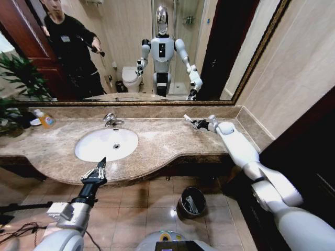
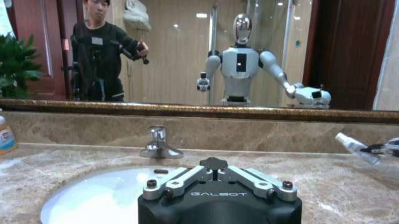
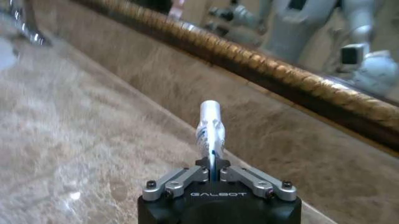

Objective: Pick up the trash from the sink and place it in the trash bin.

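Gripping a white tube (image 3: 210, 128) by its flat end, the right hand (image 1: 197, 123) hovers over the table (image 1: 162, 141) (beside the mirror); the left hand (image 1: 99, 170), fingers together, waits by the sink (image 1: 106, 144).

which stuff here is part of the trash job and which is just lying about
Job:
- white tube, pinched in the right gripper above the counter
- sink
- trash bin, on the floor
- left gripper, idle at the counter's front edge

Lying about:
- orange bottle
- tap
- plant
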Tool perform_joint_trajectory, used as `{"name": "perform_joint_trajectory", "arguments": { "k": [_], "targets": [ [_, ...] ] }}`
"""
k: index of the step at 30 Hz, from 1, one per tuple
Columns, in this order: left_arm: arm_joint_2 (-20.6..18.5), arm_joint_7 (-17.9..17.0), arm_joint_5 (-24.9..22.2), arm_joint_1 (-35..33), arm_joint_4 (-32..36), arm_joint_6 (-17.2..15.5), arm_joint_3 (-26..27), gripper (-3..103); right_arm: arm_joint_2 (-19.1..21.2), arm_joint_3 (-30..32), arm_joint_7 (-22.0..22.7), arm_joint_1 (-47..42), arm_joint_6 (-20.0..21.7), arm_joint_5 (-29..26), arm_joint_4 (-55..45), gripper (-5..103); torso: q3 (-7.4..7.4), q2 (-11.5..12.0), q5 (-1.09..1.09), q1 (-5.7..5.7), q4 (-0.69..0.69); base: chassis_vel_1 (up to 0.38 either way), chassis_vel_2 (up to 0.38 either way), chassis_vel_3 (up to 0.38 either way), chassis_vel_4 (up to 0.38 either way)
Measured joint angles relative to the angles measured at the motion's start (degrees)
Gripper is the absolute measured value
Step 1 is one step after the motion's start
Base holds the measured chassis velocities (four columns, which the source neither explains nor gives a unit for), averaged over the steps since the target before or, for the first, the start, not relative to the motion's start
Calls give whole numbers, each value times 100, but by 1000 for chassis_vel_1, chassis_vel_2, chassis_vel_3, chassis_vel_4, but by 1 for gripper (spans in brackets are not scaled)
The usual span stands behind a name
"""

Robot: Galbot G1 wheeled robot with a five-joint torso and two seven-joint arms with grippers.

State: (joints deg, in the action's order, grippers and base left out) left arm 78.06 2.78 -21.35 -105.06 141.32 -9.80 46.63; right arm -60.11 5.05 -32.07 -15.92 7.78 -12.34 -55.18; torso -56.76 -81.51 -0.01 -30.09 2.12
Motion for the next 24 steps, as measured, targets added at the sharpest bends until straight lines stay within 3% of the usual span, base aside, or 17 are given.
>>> {"name": "perform_joint_trajectory", "arguments": {
  "k": [3,4,7,10,17,19,24],
  "targets": [
    [-1,2,0,0,0,0,0,0,346,363,646,-902,74,-771,-1064,5,0,0,2,0,-1,0,0,0,0],
    [-1,2,0,0,0,0,0,0,346,363,646,-902,74,-771,-1064,5,0,0,2,0,-1,0,0,0,0],
    [-1,0,0,0,0,0,0,0,586,677,1452,-1823,77,-1591,-2131,5,1,0,1,1,-3,0,0,0,0],
    [0,-1,0,0,0,0,0,0,618,956,1757,-2436,21,-1908,-2811,5,2,-1,-1,2,-3,0,0,0,0],
    [-1,1,0,0,0,0,0,0,317,1793,2011,-3763,-466,-2027,-3859,4,1,0,1,1,-1,0,0,0,0],
    [-1,0,0,0,0,0,0,0,169,2324,1753,-4583,-901,-2067,-4272,4,1,-1,0,1,-2,0,0,0,0],
    [-1,0,0,0,0,0,0,0,221,2749,1326,-5616,-1352,-2270,-4661,4,1,-1,1,1,-2,0,0,0,0]
  ]
}}
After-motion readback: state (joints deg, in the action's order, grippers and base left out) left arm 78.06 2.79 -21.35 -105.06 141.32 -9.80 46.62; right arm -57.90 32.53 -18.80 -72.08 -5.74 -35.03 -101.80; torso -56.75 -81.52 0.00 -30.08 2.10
